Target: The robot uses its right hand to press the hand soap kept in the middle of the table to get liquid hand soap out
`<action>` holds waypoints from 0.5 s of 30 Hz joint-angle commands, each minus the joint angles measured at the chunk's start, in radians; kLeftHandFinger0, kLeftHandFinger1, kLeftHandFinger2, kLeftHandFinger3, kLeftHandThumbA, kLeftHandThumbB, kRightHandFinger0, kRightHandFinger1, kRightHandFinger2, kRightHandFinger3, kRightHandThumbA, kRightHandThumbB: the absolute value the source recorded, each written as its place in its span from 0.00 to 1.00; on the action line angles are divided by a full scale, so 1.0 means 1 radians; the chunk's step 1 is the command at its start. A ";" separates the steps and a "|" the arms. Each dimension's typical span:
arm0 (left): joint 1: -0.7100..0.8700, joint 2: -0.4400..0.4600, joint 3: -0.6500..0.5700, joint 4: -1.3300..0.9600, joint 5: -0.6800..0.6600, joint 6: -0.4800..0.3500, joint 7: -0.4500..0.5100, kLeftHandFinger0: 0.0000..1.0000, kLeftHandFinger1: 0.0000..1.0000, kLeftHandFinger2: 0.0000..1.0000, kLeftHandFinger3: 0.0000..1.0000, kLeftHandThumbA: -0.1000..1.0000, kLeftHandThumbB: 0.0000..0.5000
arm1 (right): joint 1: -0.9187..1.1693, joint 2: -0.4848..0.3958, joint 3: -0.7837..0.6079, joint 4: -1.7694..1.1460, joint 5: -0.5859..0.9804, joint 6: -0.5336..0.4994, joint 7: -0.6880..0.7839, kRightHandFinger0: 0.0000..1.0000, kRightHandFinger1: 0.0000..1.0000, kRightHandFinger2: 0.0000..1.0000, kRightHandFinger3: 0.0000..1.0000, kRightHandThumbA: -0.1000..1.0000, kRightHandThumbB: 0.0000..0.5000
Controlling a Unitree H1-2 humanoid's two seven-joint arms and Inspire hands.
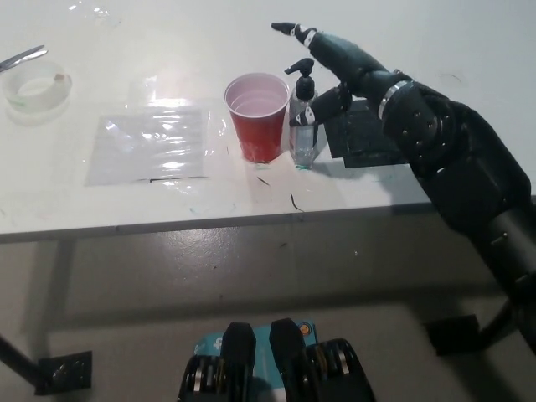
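Soap bottle [303, 117]: upright mid-surface [126, 201], touching red cup [258, 115]. Right robot hand [335, 71]: fingers spread, nothing held, hovering by the pump. Risk: an off-centre press could tip bottle against cup.

Single head cam, looking steeply down and forward over the table [100, 213] near edge. It's taking in the tabletop up top, grey floor [251, 285] below. Mid-range framing; no second view overlapping.
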 commanded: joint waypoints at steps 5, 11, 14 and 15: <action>-0.015 0.057 -0.002 -0.016 -0.014 -0.044 -0.032 0.00 0.00 0.07 0.29 0.87 0.00 | -0.033 0.005 0.036 -0.027 -0.099 -0.106 -0.068 1.00 1.00 1.00 1.00 1.00 0.93; -0.021 0.065 -0.004 -0.018 -0.023 -0.031 -0.028 0.00 0.00 0.07 0.30 0.86 0.06 | -0.044 -0.013 0.116 -0.057 -0.228 -0.137 -0.125 1.00 1.00 1.00 1.00 1.00 0.89; -0.021 0.066 -0.006 -0.016 -0.022 -0.037 -0.027 0.00 0.00 0.07 0.30 0.85 0.01 | -0.052 -0.019 0.134 -0.069 -0.266 -0.134 -0.130 1.00 1.00 1.00 1.00 1.00 0.93; -0.020 0.068 -0.007 -0.015 -0.020 -0.042 -0.030 0.00 0.00 0.06 0.29 0.86 0.00 | -0.056 -0.021 0.142 -0.069 -0.279 -0.136 -0.130 1.00 1.00 1.00 1.00 1.00 0.94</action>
